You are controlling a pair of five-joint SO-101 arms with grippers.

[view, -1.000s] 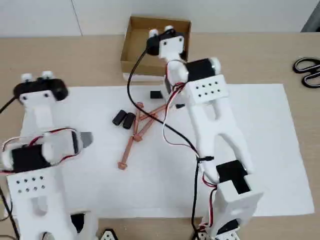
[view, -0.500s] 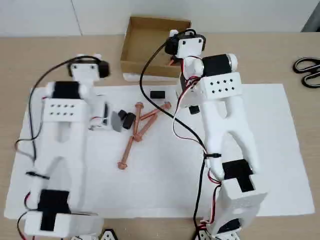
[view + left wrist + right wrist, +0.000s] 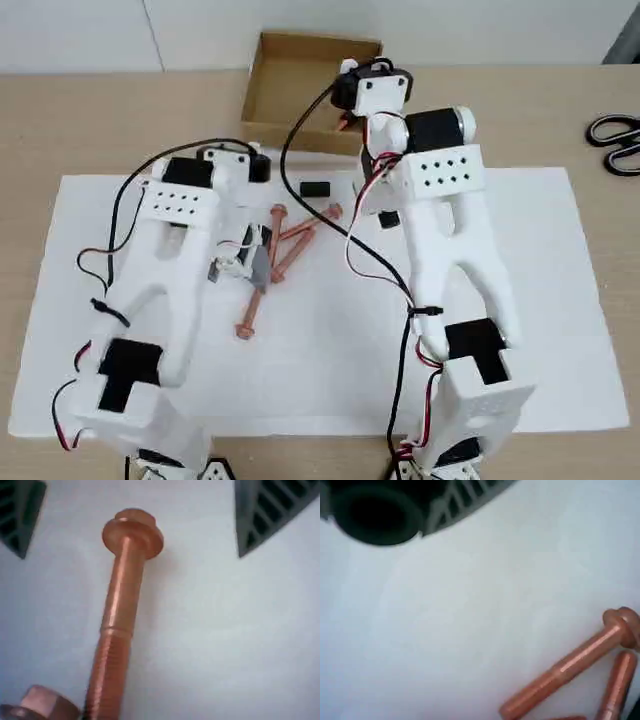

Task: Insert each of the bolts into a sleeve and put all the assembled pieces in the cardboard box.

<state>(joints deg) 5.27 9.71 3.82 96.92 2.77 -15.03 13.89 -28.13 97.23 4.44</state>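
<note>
Four copper bolts (image 3: 290, 240) are being counted, lying crossed on the white sheet (image 3: 520, 300) at mid-tabletop (image 3: 120, 110). The left hand (image 3: 131, 550) is being held released, fingers wide apart, over one bolt (image 3: 117, 620) lying flat. One black sleeve (image 3: 316, 187) is being noted lying free, near the cardboard box (image 3: 295, 85) at the far side. A second sleeve (image 3: 372, 515) is being seen just beside a finger of the right hand (image 3: 378, 212); its grip cannot be told. One pair of scissors (image 3: 612, 140) is being noted far right.

The high camera is looking steeply down over the whole table (image 3: 100, 110). Both wrist cameras are hanging close above the white paper (image 3: 225, 630), sharing the copper bolts (image 3: 121, 615).
</note>
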